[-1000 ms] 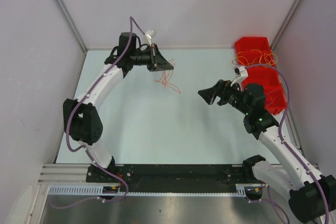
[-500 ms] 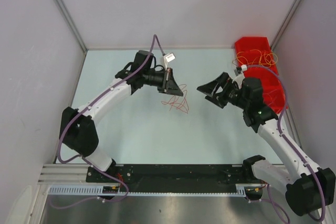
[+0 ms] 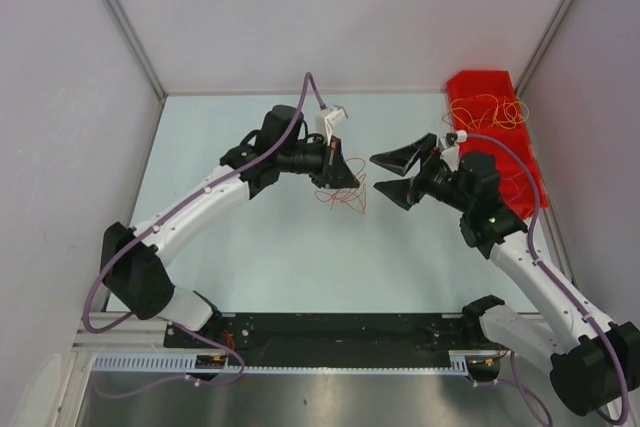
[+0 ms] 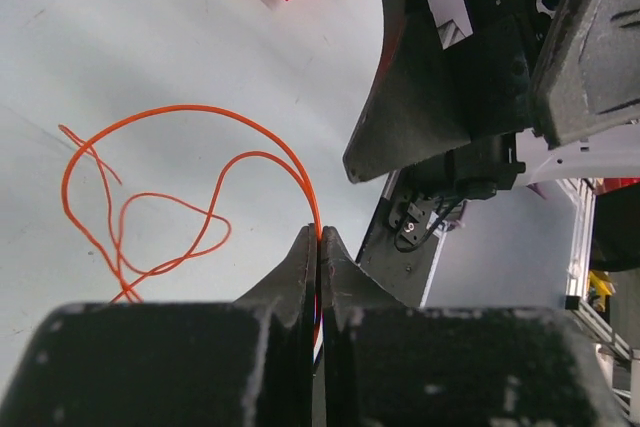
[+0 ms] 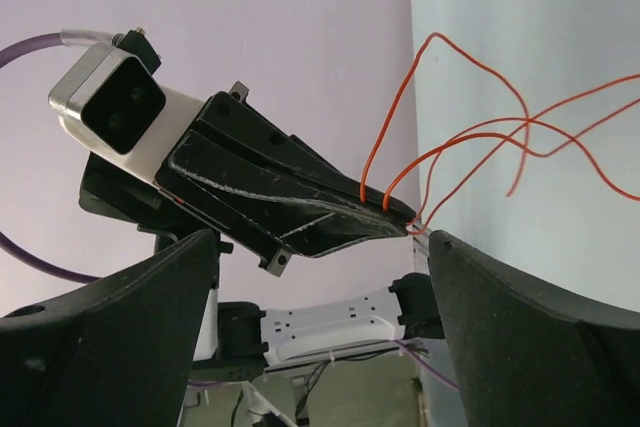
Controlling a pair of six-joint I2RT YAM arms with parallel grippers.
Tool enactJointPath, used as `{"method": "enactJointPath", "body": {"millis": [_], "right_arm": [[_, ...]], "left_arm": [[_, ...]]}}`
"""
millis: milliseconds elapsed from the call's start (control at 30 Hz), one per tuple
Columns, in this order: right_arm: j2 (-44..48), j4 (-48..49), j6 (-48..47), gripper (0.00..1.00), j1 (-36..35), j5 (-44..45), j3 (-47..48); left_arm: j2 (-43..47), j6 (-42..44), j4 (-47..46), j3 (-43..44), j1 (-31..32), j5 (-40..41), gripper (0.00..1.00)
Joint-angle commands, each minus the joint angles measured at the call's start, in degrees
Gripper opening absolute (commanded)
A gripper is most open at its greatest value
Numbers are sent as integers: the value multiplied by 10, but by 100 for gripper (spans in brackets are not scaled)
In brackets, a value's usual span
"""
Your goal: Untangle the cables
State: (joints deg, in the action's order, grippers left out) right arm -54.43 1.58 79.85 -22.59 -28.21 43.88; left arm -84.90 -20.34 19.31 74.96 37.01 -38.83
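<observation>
The cables (image 3: 342,194), a red tangle, hang from the left gripper (image 4: 318,237), clamped shut on them mid-table; the right gripper (image 3: 380,173) gapes wide open just to their right.

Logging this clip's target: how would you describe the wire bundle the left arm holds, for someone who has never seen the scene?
Above the pale table, look at the left arm's fingertips. The red cable loops hang from the left arm's shut jaws. Unlike the orange-yellow cables lying in the red bin at far right, these are red and held.
</observation>
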Motion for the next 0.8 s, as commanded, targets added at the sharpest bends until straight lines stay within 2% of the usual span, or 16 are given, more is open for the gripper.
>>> {"method": "enactJointPath", "body": {"millis": [0,500,767], "right_arm": [[3,30,30,91,-19,6,-1],[-29,17,14,74,-37,39,-1],[-26,6,3,54,-39,43,-1]], "left_arm": [[35,22,-40,-12,11,32,0],[54,38,-61,-32,64,75,0],[62,43,-66,-36,76,92,0]]}}
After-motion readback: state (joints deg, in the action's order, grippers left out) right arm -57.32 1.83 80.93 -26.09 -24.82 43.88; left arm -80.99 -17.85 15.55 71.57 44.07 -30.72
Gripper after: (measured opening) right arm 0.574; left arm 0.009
